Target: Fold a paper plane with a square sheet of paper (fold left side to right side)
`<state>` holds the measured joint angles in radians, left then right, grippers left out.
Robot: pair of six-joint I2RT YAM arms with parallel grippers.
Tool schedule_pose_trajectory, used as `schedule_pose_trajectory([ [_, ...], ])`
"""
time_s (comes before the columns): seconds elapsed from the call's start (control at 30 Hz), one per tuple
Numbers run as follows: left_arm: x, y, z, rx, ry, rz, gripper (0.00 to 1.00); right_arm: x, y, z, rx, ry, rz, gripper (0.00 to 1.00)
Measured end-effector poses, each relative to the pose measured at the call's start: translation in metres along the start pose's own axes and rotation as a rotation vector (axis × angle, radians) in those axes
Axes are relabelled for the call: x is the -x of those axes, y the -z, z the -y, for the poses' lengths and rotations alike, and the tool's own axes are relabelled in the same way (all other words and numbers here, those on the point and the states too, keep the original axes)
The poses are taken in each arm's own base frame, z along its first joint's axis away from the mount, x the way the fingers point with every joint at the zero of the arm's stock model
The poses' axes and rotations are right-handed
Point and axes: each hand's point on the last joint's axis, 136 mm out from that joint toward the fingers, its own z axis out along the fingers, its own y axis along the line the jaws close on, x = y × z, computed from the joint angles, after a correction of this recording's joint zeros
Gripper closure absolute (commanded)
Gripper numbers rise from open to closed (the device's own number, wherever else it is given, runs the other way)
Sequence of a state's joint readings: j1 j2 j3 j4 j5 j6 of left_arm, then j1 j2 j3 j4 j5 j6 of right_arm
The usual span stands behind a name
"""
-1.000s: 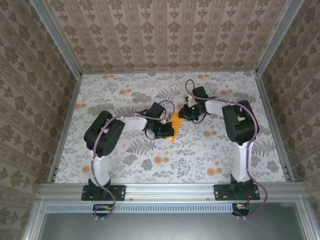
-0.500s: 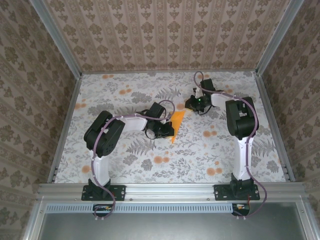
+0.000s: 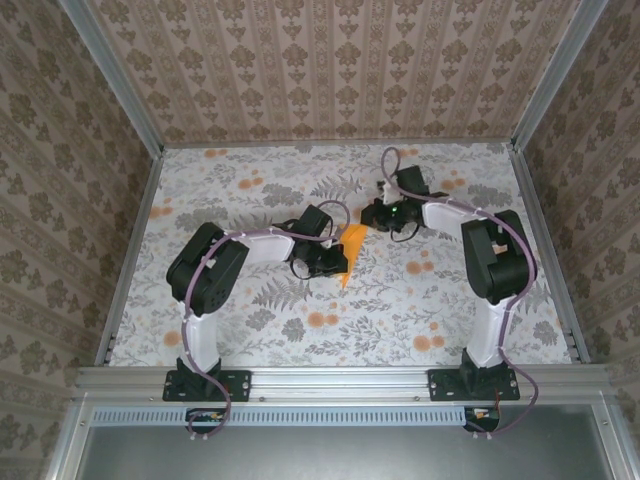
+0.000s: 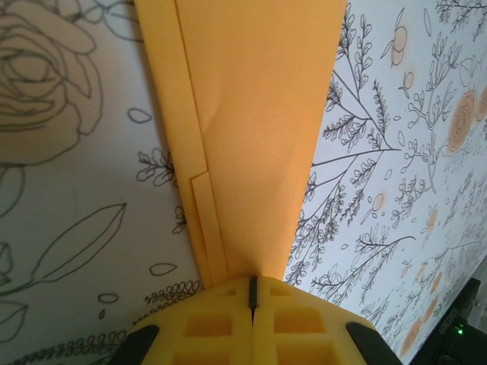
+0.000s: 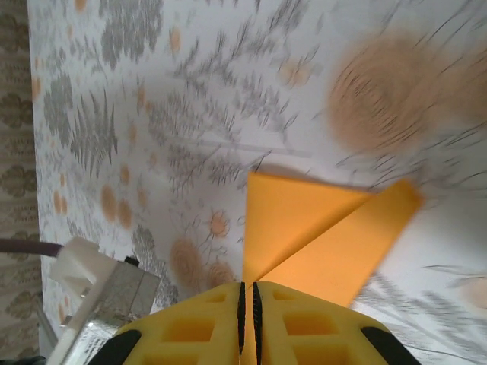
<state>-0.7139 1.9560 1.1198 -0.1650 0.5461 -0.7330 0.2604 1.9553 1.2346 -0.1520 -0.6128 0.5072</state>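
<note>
Left gripper (image 3: pixel 335 264) jaws closed, elbow bent, forearm pointing 3 o'clock. Right gripper (image 3: pixel 370 216) jaws slightly open, elbow bent, forearm pointing 10 o'clock.

Entry: readable text, labels, brands, numbers, signs.
Count: none that I can make out on my feeds.
Note: faint marking on a dark housing (image 4: pixel 466 308), left wrist view, too small to read.
</note>
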Motion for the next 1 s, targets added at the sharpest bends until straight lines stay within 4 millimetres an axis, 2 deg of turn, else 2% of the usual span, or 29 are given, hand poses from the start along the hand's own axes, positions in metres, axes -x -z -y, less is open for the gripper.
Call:
schedule_pose_trajectory([
  [0.13, -0.001, 0.001, -0.001, 0.008, 0.005, -0.003, 0.93, -0.020, -0.028, 0.009, -0.009, -0.029, -0.067, 0.86],
  [0.23, -0.002, 0.002, -0.001, 0.011, 0.006, -0.005, 0.90, -0.028, -0.039, 0.021, -0.022, -0.058, -0.102, 0.86],
  [0.33, -0.002, 0.004, -0.002, 0.020, 0.005, -0.003, 0.85, -0.024, -0.040, 0.022, -0.029, -0.063, -0.098, 0.86],
  [0.43, -0.003, 0.013, 0.001, 0.029, -0.001, 0.002, 0.83, -0.023, -0.040, 0.022, -0.037, -0.068, -0.105, 0.86],
  [0.53, -0.002, 0.026, 0.013, 0.015, -0.023, 0.019, 0.83, -0.023, -0.040, 0.023, -0.044, -0.072, -0.110, 0.86],
  [0.7, 0.007, 0.044, 0.047, -0.058, -0.078, 0.051, 0.83, -0.023, -0.040, 0.022, -0.050, -0.070, -0.114, 0.87],
  [0.83, -0.001, 0.037, 0.059, -0.084, -0.101, 0.023, 0.83, -0.023, -0.041, 0.023, -0.053, -0.070, -0.118, 0.87],
  [1.0, -0.008, 0.017, 0.044, -0.053, -0.076, -0.027, 0.83, -0.023, -0.041, 0.023, -0.056, -0.068, -0.121, 0.87],
])
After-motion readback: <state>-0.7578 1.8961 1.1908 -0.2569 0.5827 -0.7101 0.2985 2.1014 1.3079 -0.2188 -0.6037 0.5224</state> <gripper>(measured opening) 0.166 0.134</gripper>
